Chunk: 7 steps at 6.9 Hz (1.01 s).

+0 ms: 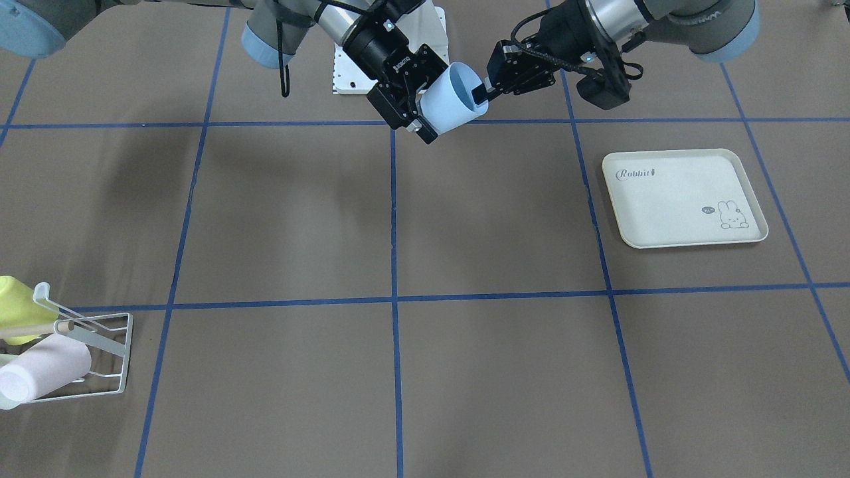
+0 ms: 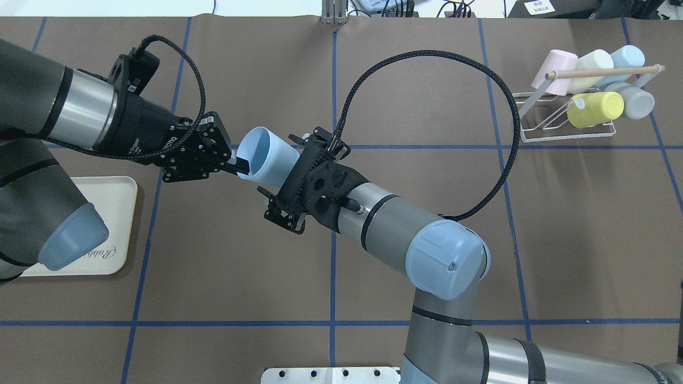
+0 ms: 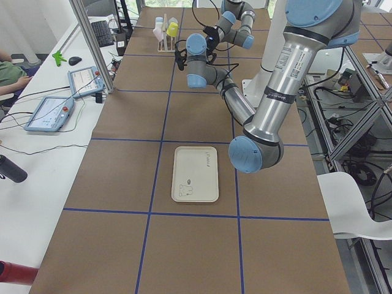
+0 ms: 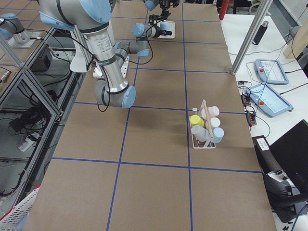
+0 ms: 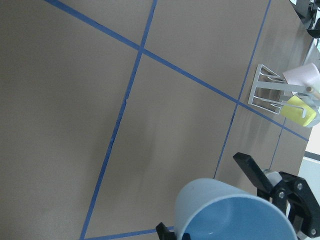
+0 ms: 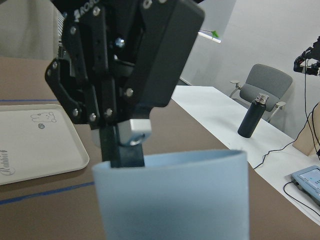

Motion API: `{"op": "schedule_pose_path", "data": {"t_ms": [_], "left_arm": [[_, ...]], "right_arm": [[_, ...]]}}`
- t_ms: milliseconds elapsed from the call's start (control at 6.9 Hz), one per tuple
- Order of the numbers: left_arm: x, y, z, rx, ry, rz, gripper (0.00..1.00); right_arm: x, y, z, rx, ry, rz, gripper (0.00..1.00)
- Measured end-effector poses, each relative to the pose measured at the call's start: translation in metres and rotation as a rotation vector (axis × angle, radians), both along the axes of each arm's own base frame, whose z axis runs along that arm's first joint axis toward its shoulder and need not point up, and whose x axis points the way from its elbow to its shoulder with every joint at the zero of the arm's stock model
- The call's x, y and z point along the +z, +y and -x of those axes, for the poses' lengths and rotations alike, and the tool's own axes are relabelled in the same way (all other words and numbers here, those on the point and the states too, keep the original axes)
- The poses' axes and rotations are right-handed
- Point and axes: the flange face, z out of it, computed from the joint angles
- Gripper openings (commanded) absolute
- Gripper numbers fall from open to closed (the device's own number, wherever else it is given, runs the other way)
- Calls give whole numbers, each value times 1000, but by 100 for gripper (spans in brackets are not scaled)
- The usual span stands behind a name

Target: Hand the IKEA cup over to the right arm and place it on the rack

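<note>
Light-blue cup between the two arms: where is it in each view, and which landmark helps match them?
Front-facing: cup top centre.
Overhead: upper left of centre.
Exterior left: top, too small to tell.
Exterior right: top centre.
Left wrist: bottom right.
Right wrist: bottom centre.
Landmark: the rack, absent only from the right wrist view.

A cream rabbit tray (image 2: 109, 213) lies on the brown counter (image 2: 587, 240), well apart from the left fingers (image 2: 241, 162); pastel cups (image 2: 595, 109) sit farther off.
</note>
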Motion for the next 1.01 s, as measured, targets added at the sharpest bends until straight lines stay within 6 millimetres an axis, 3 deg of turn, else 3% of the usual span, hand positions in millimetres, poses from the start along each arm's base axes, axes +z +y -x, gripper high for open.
{"op": "schedule_pose_path", "data": {"t_ms": [145,290,435,1015], "left_arm": [[0,0,0,0,-1,0,0],[1,0,0,-1,-1,1,70],[1,0,0,-1,-2,-1,100],[0,-2,9,-8,1,-55,100]], "right_arm": [[-1,1,0,0,-1,-2,63],[-2,2,-2,-1,-5,-4,53],[-4,4,-4,-2,-10,-6,51],[-1,5,-5,0,-7,-4,51]]}}
